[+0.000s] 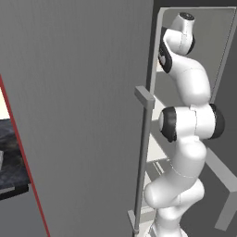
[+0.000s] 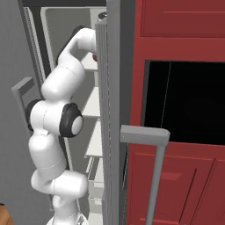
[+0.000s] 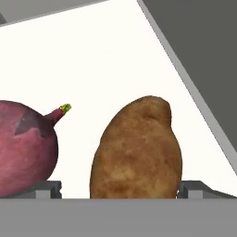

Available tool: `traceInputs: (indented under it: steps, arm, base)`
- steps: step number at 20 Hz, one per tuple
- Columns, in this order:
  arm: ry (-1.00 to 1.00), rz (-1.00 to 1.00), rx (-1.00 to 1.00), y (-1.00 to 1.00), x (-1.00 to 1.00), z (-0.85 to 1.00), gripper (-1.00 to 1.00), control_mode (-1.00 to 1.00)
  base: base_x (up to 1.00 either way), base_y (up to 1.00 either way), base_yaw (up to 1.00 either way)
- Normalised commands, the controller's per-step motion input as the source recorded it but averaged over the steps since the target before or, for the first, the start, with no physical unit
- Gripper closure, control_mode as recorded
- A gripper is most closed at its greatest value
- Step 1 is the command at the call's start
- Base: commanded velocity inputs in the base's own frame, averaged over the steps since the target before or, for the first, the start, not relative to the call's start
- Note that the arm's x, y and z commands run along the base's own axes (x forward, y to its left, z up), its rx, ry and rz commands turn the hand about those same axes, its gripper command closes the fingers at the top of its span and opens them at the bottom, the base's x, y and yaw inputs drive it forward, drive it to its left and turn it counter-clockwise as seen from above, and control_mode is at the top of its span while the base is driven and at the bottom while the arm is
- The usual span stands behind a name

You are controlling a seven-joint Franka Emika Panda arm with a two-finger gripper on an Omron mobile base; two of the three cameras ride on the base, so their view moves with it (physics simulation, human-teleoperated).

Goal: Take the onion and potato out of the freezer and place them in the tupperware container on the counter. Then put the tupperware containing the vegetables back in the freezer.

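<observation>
Reaching Into the Freezer

Lying between the wide-apart fingertips of the gripper (image 3: 119, 190), the potato (image 3: 136, 150) rests on a white shelf (image 3: 106, 55) of the freezer (image 1: 83, 115). The onion (image 3: 25, 148) lies just beside it, toward the shelf's left edge.

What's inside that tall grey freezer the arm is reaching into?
On a white shelf inside the freezer lie a brown potato and a red onion, with the open gripper straddling the potato. The door hides the other shelves' contents.
</observation>
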Motion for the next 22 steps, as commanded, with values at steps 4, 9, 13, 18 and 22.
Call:
traceInputs:
  steps: [4, 9, 13, 18, 22]
  arm:
    - [0.00, 0.00, 0.00, -0.08, 0.18, -0.16, -1.00, -1.00]
    - [0.00, 0.00, 0.00, -0.07, 0.09, -0.10, 1.00, -1.00]
    - [-0.02, 0.00, 0.00, 0.00, -0.05, 0.00, 1.00, -1.00]
    - [-0.10, 0.04, 0.00, 0.00, -0.68, 0.00, 1.00, -1.00]
    - [-0.07, 0.12, -0.03, 0.00, -1.00, 0.03, 1.00, -1.00]
  base:
    - [0.00, 0.00, 0.00]
    - [0.00, 0.00, 0.00]
    - [0.00, 0.00, 0.00]
    - [0.00, 0.00, 0.00]
    - [0.00, 0.00, 0.00]
